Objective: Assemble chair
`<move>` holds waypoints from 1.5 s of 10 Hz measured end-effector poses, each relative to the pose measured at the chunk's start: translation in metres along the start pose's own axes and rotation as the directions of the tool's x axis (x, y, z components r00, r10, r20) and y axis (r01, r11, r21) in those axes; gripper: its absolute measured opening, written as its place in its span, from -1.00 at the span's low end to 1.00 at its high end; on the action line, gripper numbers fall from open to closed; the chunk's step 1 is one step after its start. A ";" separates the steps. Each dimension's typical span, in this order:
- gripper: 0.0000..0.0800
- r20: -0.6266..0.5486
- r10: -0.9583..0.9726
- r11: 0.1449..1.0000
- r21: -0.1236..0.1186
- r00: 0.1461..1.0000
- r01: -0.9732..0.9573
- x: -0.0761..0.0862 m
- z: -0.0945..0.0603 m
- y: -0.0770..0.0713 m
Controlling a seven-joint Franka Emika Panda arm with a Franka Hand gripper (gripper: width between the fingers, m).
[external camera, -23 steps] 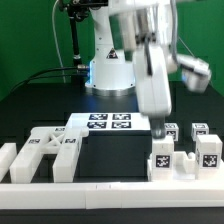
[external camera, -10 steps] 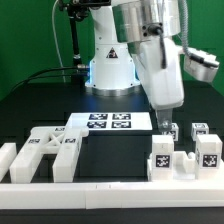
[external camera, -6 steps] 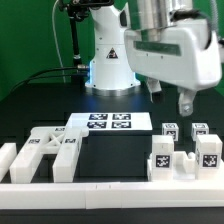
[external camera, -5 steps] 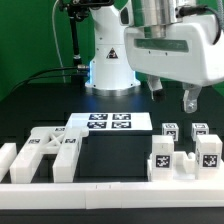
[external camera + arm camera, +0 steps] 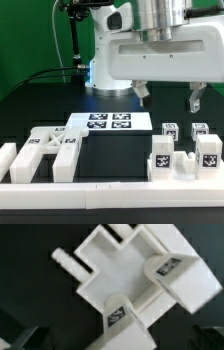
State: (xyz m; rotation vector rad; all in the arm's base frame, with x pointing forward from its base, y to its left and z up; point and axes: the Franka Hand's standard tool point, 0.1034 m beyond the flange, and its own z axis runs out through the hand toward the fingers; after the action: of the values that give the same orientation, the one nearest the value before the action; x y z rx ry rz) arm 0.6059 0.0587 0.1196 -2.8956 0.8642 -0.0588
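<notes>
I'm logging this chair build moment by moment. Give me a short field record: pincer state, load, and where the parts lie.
pincer: open, fingers wide apart
load: none
pincer height: hangs above the table, touching nothing
X-shaped part: on the table, exterior view's left
tagged blocks: on the table, exterior view's right
marker board: flat, mid-table, behind the parts

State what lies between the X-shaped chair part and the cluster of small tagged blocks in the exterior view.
Bare black table, shown in the exterior view; the marker board lies just behind that gap.
</notes>
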 end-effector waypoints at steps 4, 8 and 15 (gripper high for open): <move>0.62 -0.170 -0.545 0.838 -0.080 0.821 0.540 0.022 0.035 0.028; 0.62 -0.184 -0.665 0.745 -0.082 0.724 0.662 0.032 0.042 0.029; 0.62 -0.268 -0.566 0.821 -0.093 0.780 0.563 0.021 0.107 0.016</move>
State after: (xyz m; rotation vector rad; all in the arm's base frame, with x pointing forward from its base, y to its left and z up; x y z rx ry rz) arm 0.6226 0.0445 0.0119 -3.0829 -0.0258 -0.5393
